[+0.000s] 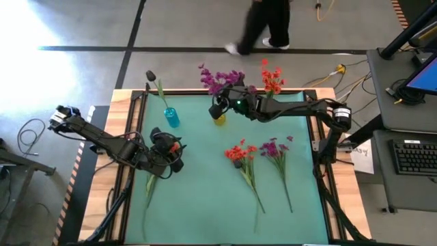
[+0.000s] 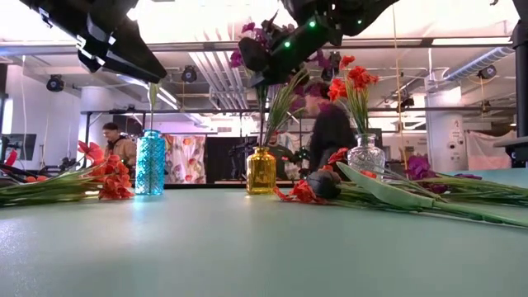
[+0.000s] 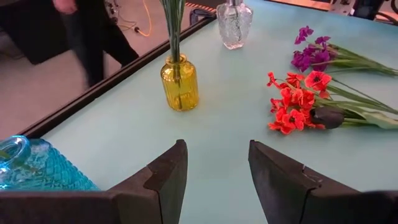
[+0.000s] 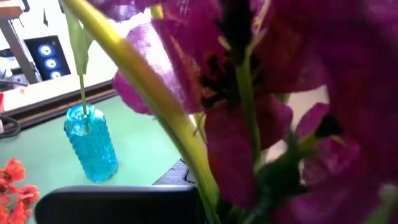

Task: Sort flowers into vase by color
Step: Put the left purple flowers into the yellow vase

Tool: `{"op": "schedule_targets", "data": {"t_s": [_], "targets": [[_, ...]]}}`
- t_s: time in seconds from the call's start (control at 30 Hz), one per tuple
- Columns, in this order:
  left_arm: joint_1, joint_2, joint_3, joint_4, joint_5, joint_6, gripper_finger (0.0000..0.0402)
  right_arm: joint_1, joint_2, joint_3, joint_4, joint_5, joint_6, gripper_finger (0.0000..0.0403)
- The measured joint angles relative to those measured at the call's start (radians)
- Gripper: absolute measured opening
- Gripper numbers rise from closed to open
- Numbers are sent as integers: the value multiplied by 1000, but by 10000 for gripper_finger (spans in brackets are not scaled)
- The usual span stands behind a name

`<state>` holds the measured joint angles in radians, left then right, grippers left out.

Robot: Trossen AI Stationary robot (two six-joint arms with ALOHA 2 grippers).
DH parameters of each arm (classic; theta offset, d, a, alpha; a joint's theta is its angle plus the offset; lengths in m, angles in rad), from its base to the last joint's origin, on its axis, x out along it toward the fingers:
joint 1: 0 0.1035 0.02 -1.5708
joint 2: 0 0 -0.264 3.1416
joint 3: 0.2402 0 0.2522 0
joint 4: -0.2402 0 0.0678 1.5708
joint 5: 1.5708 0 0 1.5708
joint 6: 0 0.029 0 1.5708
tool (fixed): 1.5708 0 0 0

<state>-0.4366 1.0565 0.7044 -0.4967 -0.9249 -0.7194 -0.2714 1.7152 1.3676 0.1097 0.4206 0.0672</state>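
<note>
No text, label, brand or number was readable anywhere; the paper sheet (image 1: 362,156) beside the worktop (image 1: 205,205) carried marks too small to read.

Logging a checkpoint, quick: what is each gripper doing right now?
Left gripper: jaws open, holding nothing.
Right gripper: over the yellow vase among the purple flowers; grip cannot be told.

— What sort of place is this?
— A robotics lab or workshop. The teal table (image 1: 205,205) stands on a bare concrete floor (image 1: 82,27) marked with dark tape lines.
— Anything else?
— A desk with a keyboard (image 1: 416,156) and monitor (image 1: 425,76), loose cables (image 1: 345,78), exposed ceiling ducts (image 2: 219,78), and a person (image 1: 263,24) walking past.
</note>
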Motion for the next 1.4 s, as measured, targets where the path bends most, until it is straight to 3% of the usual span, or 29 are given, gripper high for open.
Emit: {"op": "schedule_targets", "data": {"t_s": [0.83,1.0,1.4], "targets": [[0,44,0,1,-9,-12,158,0,15,-1,0,0,41,30],[0,47,0,1,-8,-23,158,3,15,-1,-6,0,44,73],[0,48,0,1,-8,-28,158,33,-6,-1,-120,-1,54,227]]}}
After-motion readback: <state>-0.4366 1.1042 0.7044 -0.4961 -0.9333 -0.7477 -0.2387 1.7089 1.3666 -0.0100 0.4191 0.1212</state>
